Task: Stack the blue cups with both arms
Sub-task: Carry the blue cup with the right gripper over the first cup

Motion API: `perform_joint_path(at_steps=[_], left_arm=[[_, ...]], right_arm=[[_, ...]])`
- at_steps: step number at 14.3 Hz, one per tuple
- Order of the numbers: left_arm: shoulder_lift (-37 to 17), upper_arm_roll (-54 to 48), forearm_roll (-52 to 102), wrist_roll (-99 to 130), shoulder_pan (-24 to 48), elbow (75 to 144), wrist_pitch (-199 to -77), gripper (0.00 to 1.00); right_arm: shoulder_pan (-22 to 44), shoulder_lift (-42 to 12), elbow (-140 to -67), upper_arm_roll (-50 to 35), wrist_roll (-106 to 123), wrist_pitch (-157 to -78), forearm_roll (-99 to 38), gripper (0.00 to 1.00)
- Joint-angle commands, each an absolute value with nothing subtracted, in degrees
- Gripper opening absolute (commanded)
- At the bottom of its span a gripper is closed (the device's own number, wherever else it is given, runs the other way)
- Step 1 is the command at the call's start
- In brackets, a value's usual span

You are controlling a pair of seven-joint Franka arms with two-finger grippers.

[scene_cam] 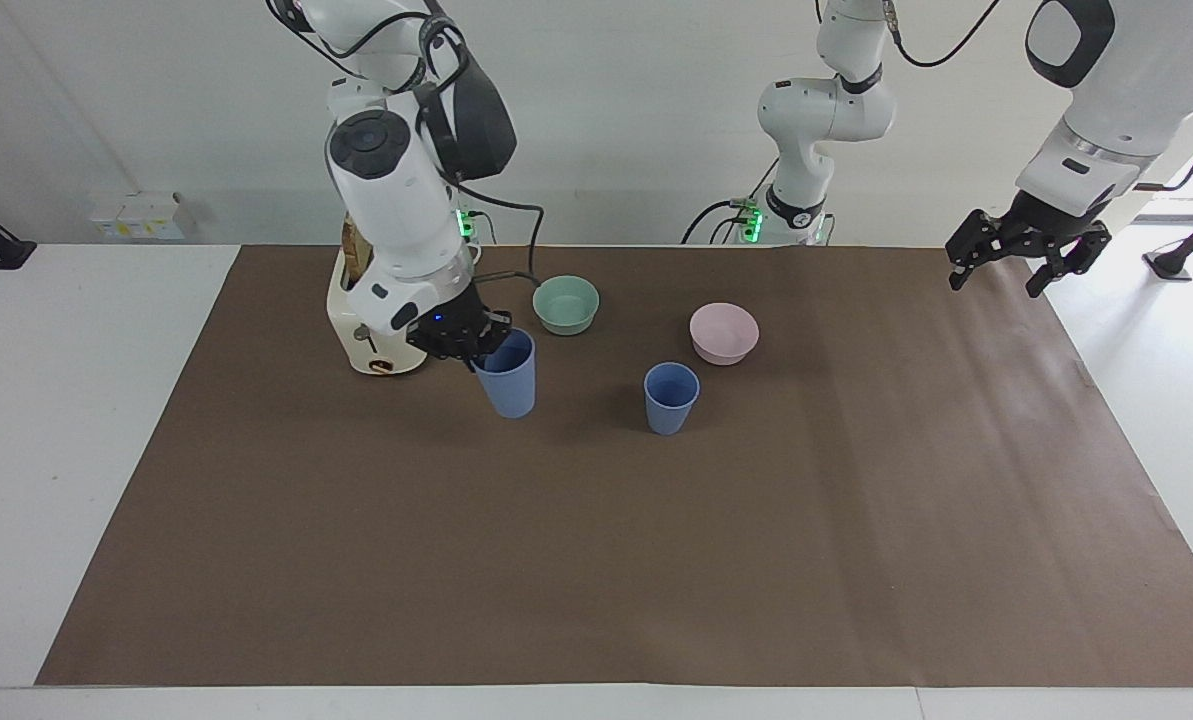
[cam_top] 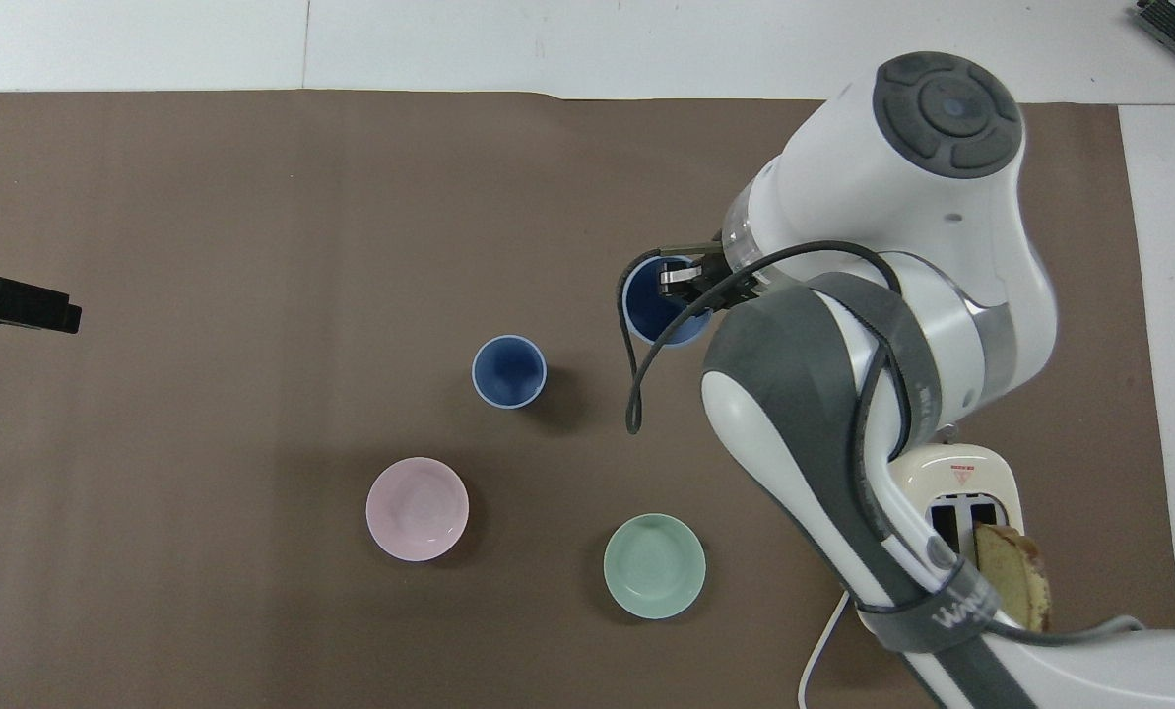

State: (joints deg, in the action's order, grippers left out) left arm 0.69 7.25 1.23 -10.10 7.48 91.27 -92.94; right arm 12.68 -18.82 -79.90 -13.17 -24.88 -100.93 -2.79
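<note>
**Right arm carrying one blue cup above the mat, left arm idle**

Holding a small matte blue tapered plastic cup (scene_cam: 506,386) (cam_top: 658,300) by its rim, the right arm's black two-finger gripper (scene_cam: 464,343) (cam_top: 690,283) hangs over the brown paper mat (scene_cam: 596,560) (cam_top: 252,217). The jaws are clenched on the rim, one finger inside the cup and one outside. The cup is upright, mouth up; in the facing view it appears lifted off the mat, though whether its base is fully clear cannot be told.

The second blue cup (scene_cam: 671,397) (cam_top: 509,371), identical, stands upright on the mat, apart from the held one and toward the left arm's end of the table.

A shallow pale pink bowl (scene_cam: 724,332) (cam_top: 418,508) sits near the standing cup, nearer to the robots. A shallow teal bowl (scene_cam: 566,303) (cam_top: 654,565) sits nearer to the robots than both cups.

A cream toaster (scene_cam: 366,330) (cam_top: 961,492) with a slice of bread (cam_top: 1015,581) in one slot stands at the right arm's end of the mat, close to the robots.

The left arm waits: its gripper (scene_cam: 1024,255) (cam_top: 18,305) is raised over the mat's edge at the left arm's end, jaws spread wide and holding nothing.
</note>
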Motion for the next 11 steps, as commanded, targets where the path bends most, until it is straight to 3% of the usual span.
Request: perform_joint_path(at_steps=[1, 6, 11], left_arm=[[0.2, 6.7, 0.2, -10.6, 6.7, 89.8, -91.4, 1.00], [0.4, 6.7, 0.3, -10.5, 6.8, 89.9, -91.5, 1.00], [0.4, 6.7, 0.3, -10.5, 6.7, 90.1, -91.6, 1.00]], right_arm=[[15.8, -22.1, -74.3, -13.3, -31.6, -98.7, -1.9, 0.00], [21.8, -28.1, -68.5, -13.2, -38.6, -100.0, -1.8, 0.00], [25.8, -30.2, -68.6, -13.1, -41.0, -102.0, -0.3, 0.00]])
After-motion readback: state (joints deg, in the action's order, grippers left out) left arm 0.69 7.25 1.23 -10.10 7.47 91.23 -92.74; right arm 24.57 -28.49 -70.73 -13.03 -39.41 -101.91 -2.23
